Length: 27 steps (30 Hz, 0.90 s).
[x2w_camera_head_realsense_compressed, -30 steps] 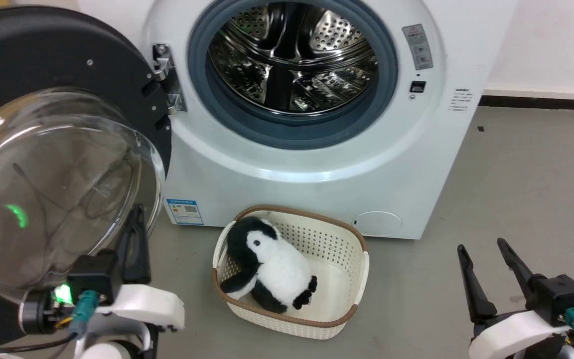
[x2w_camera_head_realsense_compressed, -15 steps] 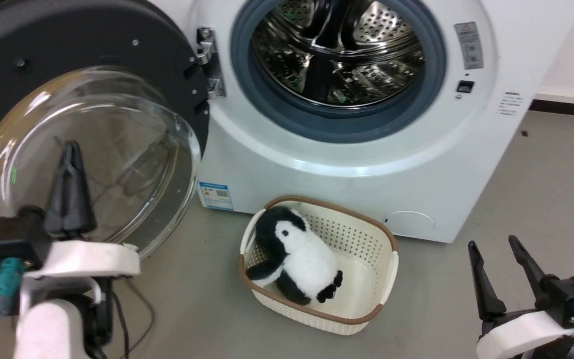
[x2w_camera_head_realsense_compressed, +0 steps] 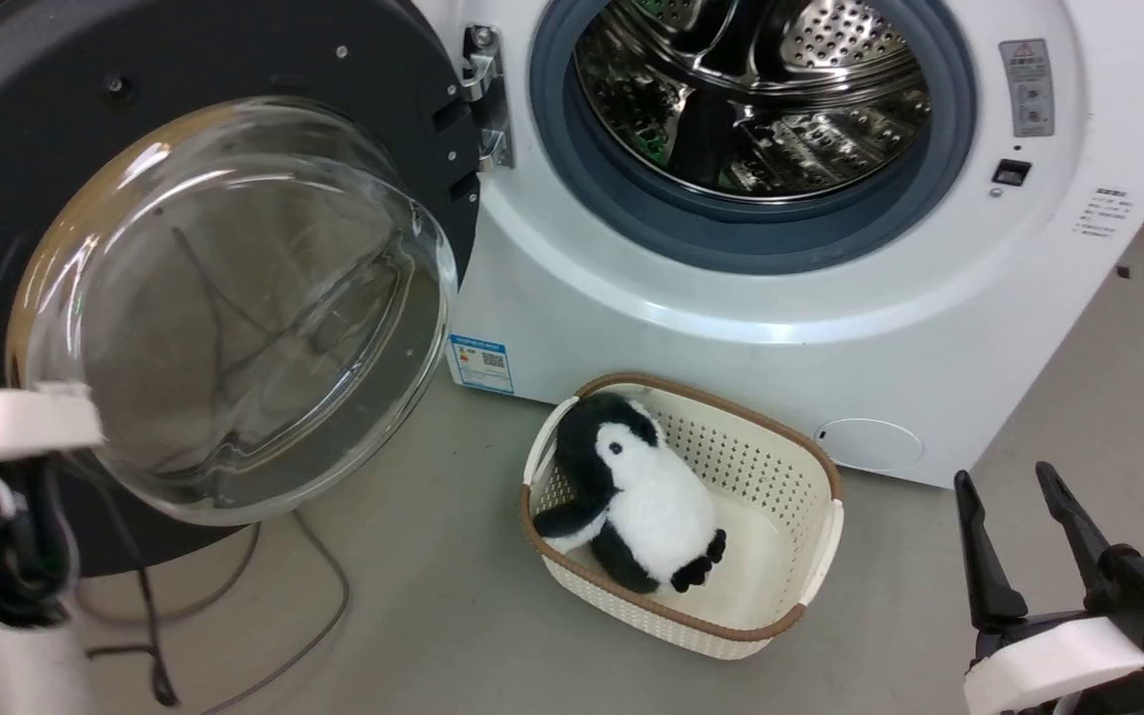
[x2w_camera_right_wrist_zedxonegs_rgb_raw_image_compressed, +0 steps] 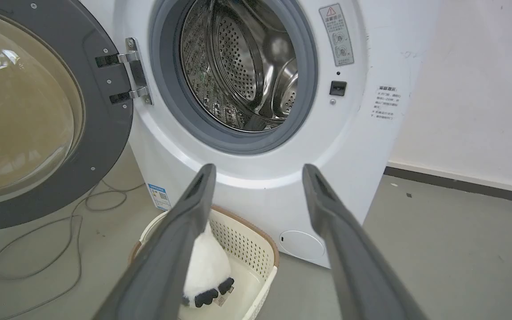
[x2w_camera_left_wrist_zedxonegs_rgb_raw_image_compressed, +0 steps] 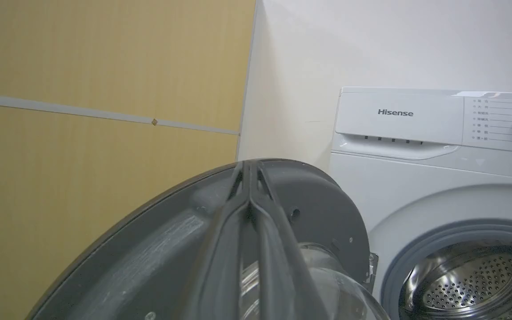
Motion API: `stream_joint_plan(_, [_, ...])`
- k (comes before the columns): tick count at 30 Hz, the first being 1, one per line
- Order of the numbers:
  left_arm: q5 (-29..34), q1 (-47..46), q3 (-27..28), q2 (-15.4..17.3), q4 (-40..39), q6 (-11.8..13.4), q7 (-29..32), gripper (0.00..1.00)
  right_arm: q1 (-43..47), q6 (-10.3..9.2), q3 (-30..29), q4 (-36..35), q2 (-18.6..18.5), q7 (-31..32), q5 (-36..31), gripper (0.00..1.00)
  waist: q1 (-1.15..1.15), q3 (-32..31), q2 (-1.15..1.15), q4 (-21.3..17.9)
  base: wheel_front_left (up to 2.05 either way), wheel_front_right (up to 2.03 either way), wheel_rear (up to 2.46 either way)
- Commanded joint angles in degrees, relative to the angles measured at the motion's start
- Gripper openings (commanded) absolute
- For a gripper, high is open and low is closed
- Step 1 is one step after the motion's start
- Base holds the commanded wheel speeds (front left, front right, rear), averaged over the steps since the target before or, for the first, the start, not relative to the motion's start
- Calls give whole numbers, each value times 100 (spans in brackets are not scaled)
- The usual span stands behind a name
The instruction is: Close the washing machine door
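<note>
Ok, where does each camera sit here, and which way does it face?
Head: high, looking down at the washing machine, its open door and the basket; left forearm lower left, right gripper lower right.
Left wrist: close to the door, facing the control panel; shut left gripper centre.
Right wrist: low, facing the drum between open fingers.
Shared: all show door and drum.

1. The washing machine (x2w_camera_head_realsense_compressed: pixel 731 338) is a white front-loader standing on the floor. Its round opening is uncovered, showing a shiny perforated steel drum (x2w_camera_head_realsense_compressed: pixel 761 89) ringed by a grey rubber seal (x2w_camera_head_realsense_compressed: pixel 731 233). A small blue label (x2w_camera_head_realsense_compressed: pixel 481 362) sits low on its front, at the left.
2. The door (x2w_camera_head_realsense_compressed: pixel 214 288) stands swung wide open to the left of the opening, hung on a metal hinge (x2w_camera_head_realsense_compressed: pixel 488 99). Its dark round rim frames a clear, bulging glass bowl (x2w_camera_head_realsense_compressed: pixel 234 338) that faces out into the room.
</note>
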Motion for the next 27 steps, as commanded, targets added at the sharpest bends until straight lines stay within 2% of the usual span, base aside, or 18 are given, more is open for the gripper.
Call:
stream_joint_plan(1, [-111, -230, 127, 118, 56, -31, -35, 0, -103, 2, -44, 5, 14, -56, 59, 100, 0, 35, 0, 54, 0, 0, 0])
stream_joint_plan(15, [-775, -1103, 750, 876, 1049, -39, 280, 0, -263, 3, -131, -26, 17, -212, 55, 100, 0, 326, 0, 320, 0, 0, 0])
stream_joint_plan(22, [-1481, -1483, 1080, 1161, 1885, 49, 1171, 0, -359, 3, -181, -85, 18, -296, 31, 100, 0, 520, 0, 411, 0, 0, 0])
stream_joint_plan(27, [-1636, -1556, 1322, 1491, 2348, 73, 1399, 0, -457, 3, -221, -125, 20, -356, -18, 100, 0, 692, 0, 461, 0, 0, 0])
